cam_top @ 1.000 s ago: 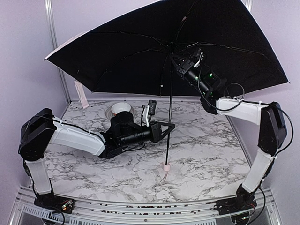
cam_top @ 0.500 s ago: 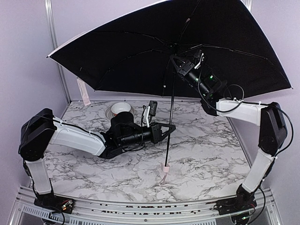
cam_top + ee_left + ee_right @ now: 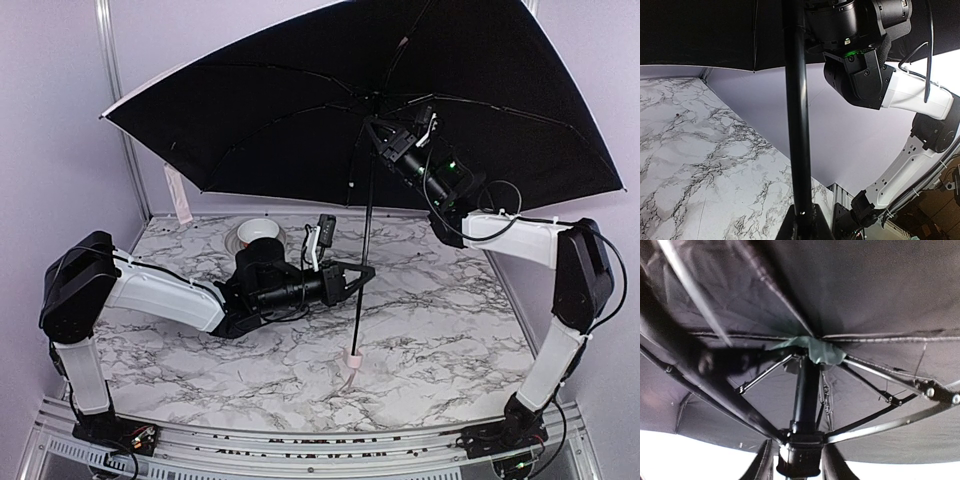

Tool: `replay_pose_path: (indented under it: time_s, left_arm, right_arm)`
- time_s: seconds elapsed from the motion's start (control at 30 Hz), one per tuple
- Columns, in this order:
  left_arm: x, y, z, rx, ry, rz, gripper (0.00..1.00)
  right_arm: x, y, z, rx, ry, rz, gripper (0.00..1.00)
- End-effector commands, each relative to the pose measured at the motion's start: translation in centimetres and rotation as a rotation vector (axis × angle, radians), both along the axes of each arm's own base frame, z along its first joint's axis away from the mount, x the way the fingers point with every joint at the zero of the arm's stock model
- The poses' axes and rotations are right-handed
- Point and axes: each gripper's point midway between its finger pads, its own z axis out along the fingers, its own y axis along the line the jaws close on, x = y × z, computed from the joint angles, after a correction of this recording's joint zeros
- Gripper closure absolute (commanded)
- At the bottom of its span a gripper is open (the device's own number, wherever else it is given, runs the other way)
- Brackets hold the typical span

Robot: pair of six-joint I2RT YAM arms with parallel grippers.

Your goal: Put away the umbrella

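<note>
Left of the umbrella (image 3: 300, 120) shaft (image 3: 364, 225): white bowl (image 3: 258, 232), at the back of the marble tabletop (image 3: 440, 330).

At the shaft, low down: left end effector (image 3: 367, 270), pressed together on the rod and holding it upright. The handle knob (image 3: 351, 356) hangs clear of the tabletop below.

Above the shaft: canopy fully spread, black lining downward.

Right of the shaft, just under the ribs: right end effector (image 3: 377, 128), its fingers (image 3: 764, 464) bracketing the runner (image 3: 800, 457). They are not pinching it.

Step in hand, by judgement: collapsing the canopy, not yet begun. The next move calls for a firm hold on the runner and a straight pull down the shaft, with the left holding steady.

Views: only the left wrist shows the rod rising from its own grip. Only the right wrist shows the runner and struts close up. Only the overhead shows the knob and bowl.
</note>
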Motion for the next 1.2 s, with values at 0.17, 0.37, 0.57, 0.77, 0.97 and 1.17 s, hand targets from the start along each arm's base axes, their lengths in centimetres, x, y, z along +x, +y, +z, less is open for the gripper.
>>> replay_pose_path:
  time_s: [0.17, 0.37, 0.57, 0.77, 0.97, 1.17]
  left_arm:
    - [-1.0, 1.0, 7.1, -0.197, -0.138, -0.017, 1.00]
    - [-0.8, 1.0, 6.7, -0.192, -0.130, -0.013, 1.00]
    - [-0.7, 0.9, 6.5, -0.191, -0.125, -0.012, 1.00]
    - [-0.8, 0.8, 6.5, -0.191, -0.124, -0.017, 1.00]
    - [-0.8, 0.9, 6.5, -0.189, -0.125, -0.015, 1.00]
    - [-0.8, 1.0, 6.5, -0.190, -0.126, -0.011, 1.00]
  right_arm:
    - [-2.6, -1.0, 2.1, 0.058, -0.112, 0.010, 0.61]
    - [-2.7, -1.6, 2.8, 0.079, -0.132, -0.017, 0.47]
    - [-2.4, -1.4, 3.1, 0.084, -0.132, -0.015, 0.48]
    - [-1.8, -0.8, 3.3, 0.079, -0.130, -0.003, 0.49]
    - [-1.4, -0.5, 3.4, 0.077, -0.129, 0.004, 0.66]
    - [-1.4, -0.4, 2.8, 0.075, -0.114, 0.010, 0.64]
